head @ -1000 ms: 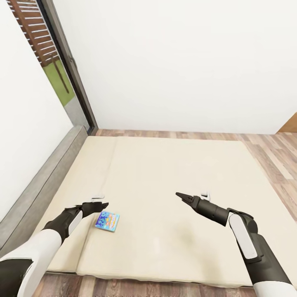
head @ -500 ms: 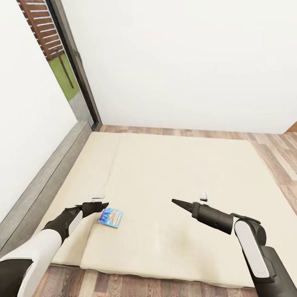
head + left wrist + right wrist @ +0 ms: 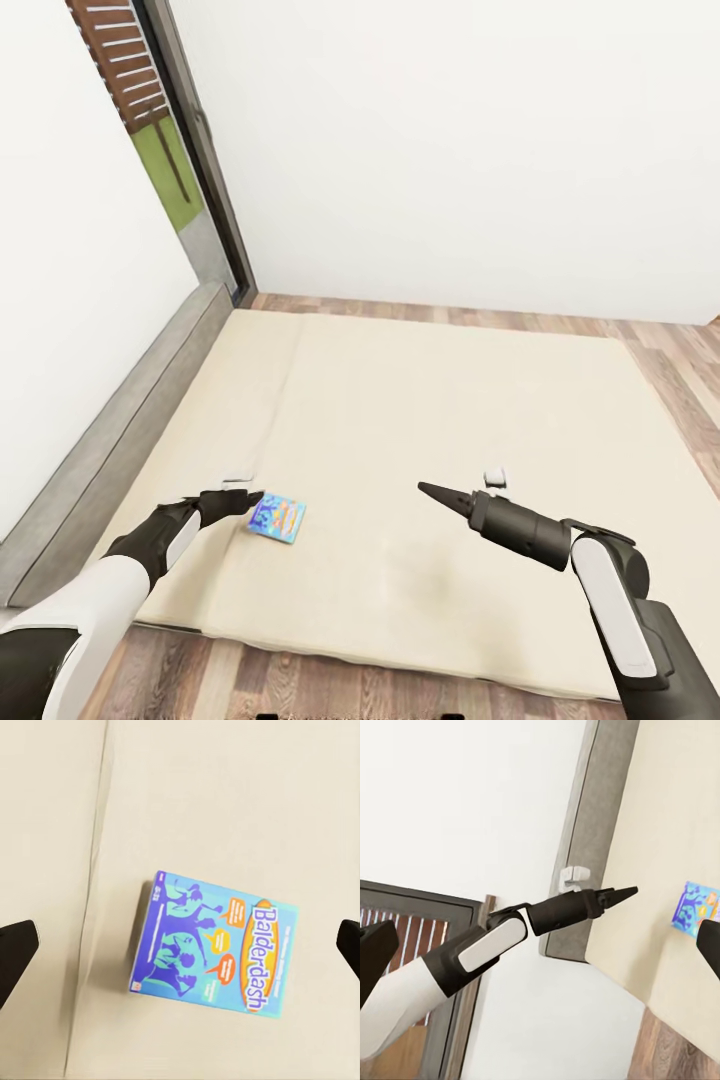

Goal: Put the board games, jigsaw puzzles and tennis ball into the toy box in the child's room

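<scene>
A narrow blue board game (image 3: pixel 277 519), printed "Balderdash" (image 3: pixel 214 945), lies flat on the beige bed (image 3: pixel 420 400) near its front left part. My left gripper (image 3: pixel 250 497) hovers just beside the box's left edge. In the left wrist view its fingertips (image 3: pixel 15 949) stand wide apart with the box centred between them, untouched. My right gripper (image 3: pixel 430 490) hangs over the middle of the mattress, well to the right of the box. It is open, with its dark fingertips (image 3: pixel 376 954) at the picture's sides. The right wrist view also takes in the left gripper (image 3: pixel 619 895) and the box (image 3: pixel 697 907).
A low grey headboard (image 3: pixel 130 420) runs along the bed's left side against a white wall. A tall dark-framed window (image 3: pixel 170 150) stands at the far left corner. Wood-plank floor (image 3: pixel 650 340) borders the bed at the back, right and front.
The whole view has shifted, so the camera has moved. The blue box now lies closer to my left gripper's tip. My right gripper sits slightly lower in the picture.
</scene>
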{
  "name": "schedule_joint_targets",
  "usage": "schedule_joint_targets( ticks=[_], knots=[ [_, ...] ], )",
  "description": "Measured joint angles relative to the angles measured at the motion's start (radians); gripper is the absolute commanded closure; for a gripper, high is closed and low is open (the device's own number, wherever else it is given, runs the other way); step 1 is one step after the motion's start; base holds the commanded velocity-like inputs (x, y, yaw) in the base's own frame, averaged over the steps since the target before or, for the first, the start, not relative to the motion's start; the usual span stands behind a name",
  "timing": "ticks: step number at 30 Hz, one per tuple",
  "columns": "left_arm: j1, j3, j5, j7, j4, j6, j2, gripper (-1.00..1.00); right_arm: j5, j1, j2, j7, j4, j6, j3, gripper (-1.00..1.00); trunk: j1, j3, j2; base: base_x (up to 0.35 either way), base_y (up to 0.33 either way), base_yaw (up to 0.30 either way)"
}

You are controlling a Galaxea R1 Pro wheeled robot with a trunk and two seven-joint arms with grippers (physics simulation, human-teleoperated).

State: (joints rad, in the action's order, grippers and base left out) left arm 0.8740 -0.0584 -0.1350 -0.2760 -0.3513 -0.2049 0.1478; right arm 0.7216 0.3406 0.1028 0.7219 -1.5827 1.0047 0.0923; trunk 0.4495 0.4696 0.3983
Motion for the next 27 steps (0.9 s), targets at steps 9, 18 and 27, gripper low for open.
schedule_joint_targets(
  ticks=[9,18,27],
  knots=[
    [0.000,0.000,0.001,-0.001,0.000,0.000,0.000,-1.00,-0.002,-0.001,0.000,0.001,0.000,-0.038,-0.001,-1.00,0.000,0.015,0.000,0.000,0.000,0.094],
    [-0.001,-0.001,0.003,-0.003,0.000,0.002,0.000,-1.00,-0.002,-0.001,0.000,0.001,0.000,-0.044,-0.001,-1.00,0.000,0.030,0.000,0.000,0.000,0.095],
    [-0.001,0.000,0.004,-0.003,0.000,0.003,0.001,-1.00,-0.003,-0.001,0.000,-0.001,0.001,-0.046,-0.001,-1.00,0.000,0.044,0.000,0.082,-0.087,0.022]
  ],
)
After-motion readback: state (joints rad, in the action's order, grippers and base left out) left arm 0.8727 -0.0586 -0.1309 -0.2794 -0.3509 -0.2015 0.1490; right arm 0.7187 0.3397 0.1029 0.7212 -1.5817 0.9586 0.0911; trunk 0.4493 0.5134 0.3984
